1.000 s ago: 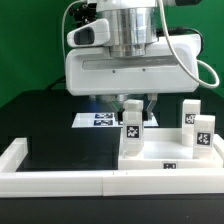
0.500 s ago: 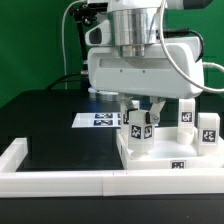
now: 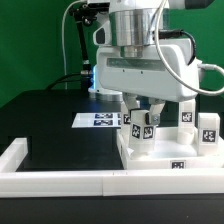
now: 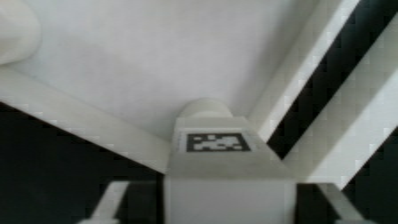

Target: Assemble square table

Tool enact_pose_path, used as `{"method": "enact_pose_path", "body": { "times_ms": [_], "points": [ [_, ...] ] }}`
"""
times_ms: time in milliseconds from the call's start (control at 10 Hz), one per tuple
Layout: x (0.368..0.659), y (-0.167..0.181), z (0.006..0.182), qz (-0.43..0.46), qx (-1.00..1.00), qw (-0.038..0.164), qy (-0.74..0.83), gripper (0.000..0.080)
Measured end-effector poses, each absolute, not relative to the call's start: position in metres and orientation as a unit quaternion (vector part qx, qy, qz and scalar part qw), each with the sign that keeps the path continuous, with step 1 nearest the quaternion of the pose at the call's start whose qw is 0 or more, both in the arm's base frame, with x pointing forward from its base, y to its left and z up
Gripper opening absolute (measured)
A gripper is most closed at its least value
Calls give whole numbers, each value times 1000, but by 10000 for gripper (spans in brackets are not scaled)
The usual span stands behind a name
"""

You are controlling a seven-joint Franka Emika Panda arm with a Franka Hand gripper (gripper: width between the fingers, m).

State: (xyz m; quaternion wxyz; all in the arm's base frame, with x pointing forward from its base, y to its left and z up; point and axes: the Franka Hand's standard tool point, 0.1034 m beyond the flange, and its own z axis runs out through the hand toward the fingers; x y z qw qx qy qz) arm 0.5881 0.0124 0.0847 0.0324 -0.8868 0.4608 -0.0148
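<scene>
A black work surface edged by white rim bars [image 3: 60, 182]. Toward the exterior view's right, a large flat white square top [image 3: 165, 165] lies against the front bar. A marker board [image 3: 100, 120] lies flat behind it.

The arm's bulky white gripper [image 3: 141, 112] hangs over the top's near-left corner, fingers [image 3: 155, 108] either side of a short upright leg [image 3: 139, 132] bearing black-and-white tags. The jaws stand partly apart; whether they touch the leg cannot be told. Two more legs [image 3: 186, 115] stand farther right.

In the wrist view the leg [image 4: 217, 150] sits between both fingers [image 4: 116, 200].

The leg looks rigid, light, smooth plastic, likely slippery; gripping its flat sides mid-height seems safest.
</scene>
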Motion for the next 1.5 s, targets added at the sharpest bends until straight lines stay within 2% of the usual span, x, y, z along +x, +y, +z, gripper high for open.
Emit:
{"method": "enact_pose_path", "body": {
  "times_ms": [100, 200, 300, 600, 900, 1400, 1500],
  "points": [
    [588, 12, 85, -16, -902, 31, 430, 551],
    [588, 14, 85, -18, -930, 29, 367, 551],
    [588, 15, 85, -19, -946, 29, 322, 638],
    [587, 19, 84, -22, -982, 17, 189, 648],
    [590, 17, 85, -33, -998, -10, 58, 649],
    [591, 13, 85, -33, -995, -16, -92, 649],
    [591, 11, 85, -32, -993, -16, -111, 612]
  ]
}}
